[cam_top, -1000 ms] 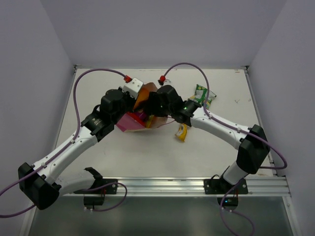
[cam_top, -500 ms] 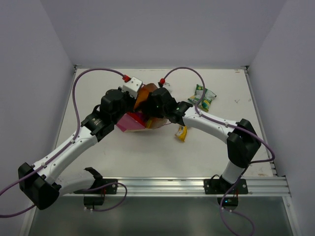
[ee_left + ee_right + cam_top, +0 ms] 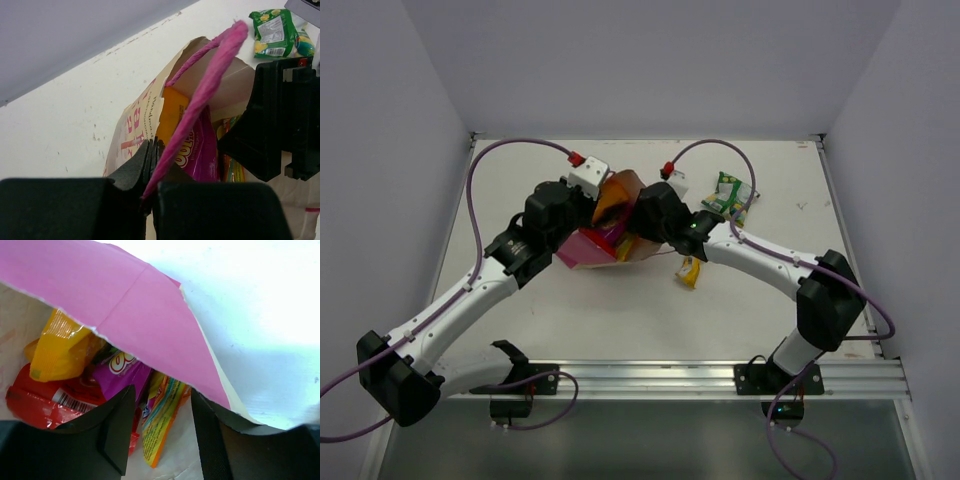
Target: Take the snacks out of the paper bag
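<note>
Tan-and-pink paper bag (image 3: 136,120) steadied by pink cord handle (image 3: 210,75) in clenched left tool (image 3: 151,151). Right tool (image 3: 161,396), spread at mouth, to be closed on single glossy striped packet (image 3: 162,417).

The paper bag (image 3: 592,250) lies tipped on the table (image 3: 520,330), its mouth toward the right. Several snack packets (image 3: 120,371) are packed together inside it. Just right of the bag and nearer, the near packet (image 3: 688,271) rests on the table. The far packet (image 3: 732,195) lies farther right and behind. The left gripper (image 3: 151,155) sits at the bag's left rim, with the cord handle (image 3: 210,75) between its fingers. The right gripper (image 3: 162,432) sits at the mouth.
</note>
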`<control>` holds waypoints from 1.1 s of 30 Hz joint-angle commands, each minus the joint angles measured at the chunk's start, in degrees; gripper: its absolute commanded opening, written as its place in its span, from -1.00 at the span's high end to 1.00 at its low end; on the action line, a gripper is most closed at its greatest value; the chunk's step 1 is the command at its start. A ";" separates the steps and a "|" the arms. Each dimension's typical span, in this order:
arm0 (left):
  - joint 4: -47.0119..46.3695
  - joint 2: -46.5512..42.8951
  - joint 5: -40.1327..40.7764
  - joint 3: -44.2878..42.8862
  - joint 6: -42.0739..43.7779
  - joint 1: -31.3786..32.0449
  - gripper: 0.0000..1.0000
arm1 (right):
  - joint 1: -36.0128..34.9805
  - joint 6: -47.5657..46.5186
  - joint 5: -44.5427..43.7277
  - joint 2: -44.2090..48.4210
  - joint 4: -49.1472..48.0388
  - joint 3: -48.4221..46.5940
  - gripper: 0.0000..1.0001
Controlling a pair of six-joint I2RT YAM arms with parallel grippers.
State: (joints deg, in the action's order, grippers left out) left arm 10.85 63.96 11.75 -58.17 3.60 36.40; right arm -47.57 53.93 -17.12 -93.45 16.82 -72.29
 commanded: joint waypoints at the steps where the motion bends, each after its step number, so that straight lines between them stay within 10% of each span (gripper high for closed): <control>1: -1.36 -0.07 -0.59 -1.86 -1.22 -0.10 1.00 | 0.81 1.79 -3.27 1.78 2.69 0.22 -0.03; 24: -1.36 -0.24 -1.90 -1.68 -1.31 -0.02 1.00 | 1.34 2.85 -0.46 -7.36 7.00 -5.23 0.06; 29: -1.45 -0.86 -0.94 -1.16 -1.22 -0.10 1.00 | 1.34 0.84 -0.98 -5.61 6.30 -4.88 1.00; 33: -1.45 -0.86 0.99 -0.54 -0.08 -0.10 1.00 | 1.34 -4.61 -2.47 0.71 5.59 -5.49 1.00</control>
State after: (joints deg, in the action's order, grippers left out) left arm 10.96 63.96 10.79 -58.39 3.07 36.40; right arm -46.81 54.13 -16.91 -99.31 22.59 -75.85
